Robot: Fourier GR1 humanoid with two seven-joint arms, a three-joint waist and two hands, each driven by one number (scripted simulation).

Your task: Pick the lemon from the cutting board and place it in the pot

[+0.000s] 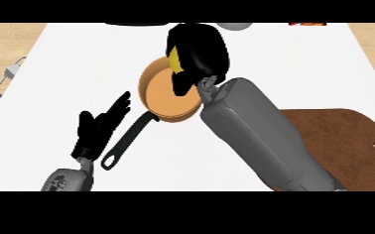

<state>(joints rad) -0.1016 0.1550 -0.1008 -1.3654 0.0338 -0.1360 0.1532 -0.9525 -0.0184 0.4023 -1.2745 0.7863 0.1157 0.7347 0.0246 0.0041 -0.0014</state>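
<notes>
Overhead, the right hand (196, 52) hung above the far rim of the orange pot (162, 96), its black fingers curled round the lemon (176, 61). Only a yellow sliver of the fruit showed, at the hand's left edge, enclosed by the fingers and just over the pot's interior. The pot's black handle (129, 139) ran back from the near-left rim toward the left hand (99, 126), which rested beside the handle with fingers straight and spread, holding nothing. Behind the right hand, to the right of its grey forearm (260, 134), lay the brown cutting board (330, 134).
</notes>
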